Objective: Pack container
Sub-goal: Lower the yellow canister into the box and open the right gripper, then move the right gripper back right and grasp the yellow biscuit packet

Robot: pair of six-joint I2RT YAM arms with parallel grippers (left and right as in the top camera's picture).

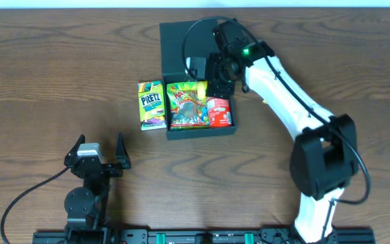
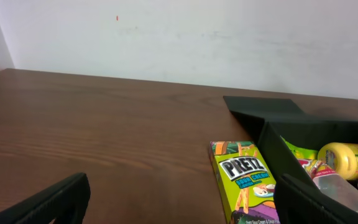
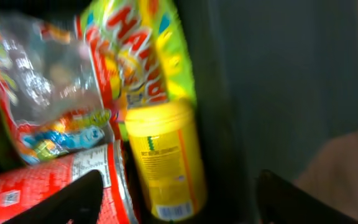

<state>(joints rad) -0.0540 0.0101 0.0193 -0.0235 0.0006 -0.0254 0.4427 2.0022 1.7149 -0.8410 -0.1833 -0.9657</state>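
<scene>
1. Cardboard container (image 1: 202, 131), dark and matt, sits mid-table (image 1: 59, 68) toward the far side, mouth up. Its lid (image 1: 180, 42) lies folded back beyond the far edge, so box and flap together run near-to-far.
2. Contents: a sweets bag (image 1: 187, 105), a red can (image 1: 219, 112) and a yellow tube (image 3: 163, 162) beside an inner wall. The tube shows clearly from both wrists.
3. Right gripper (image 1: 220, 85) hangs over the container's far right corner, fingers spread wider than the yellow tube beneath, gripping nothing.
4. Left gripper (image 1: 100, 154) sits near the front of the table, jaws fully apart and empty.
5. Snack box (image 1: 152, 105) lies outside, against or just beside the container's left wall; contact cannot be confirmed. Its long axis runs near-to-far, parallel to that wall.
6. Judgement: the snack box is not yet packed. It lies ahead and to the right of the left gripper, which is the nearer arm, and the container is immediately to its right.
</scene>
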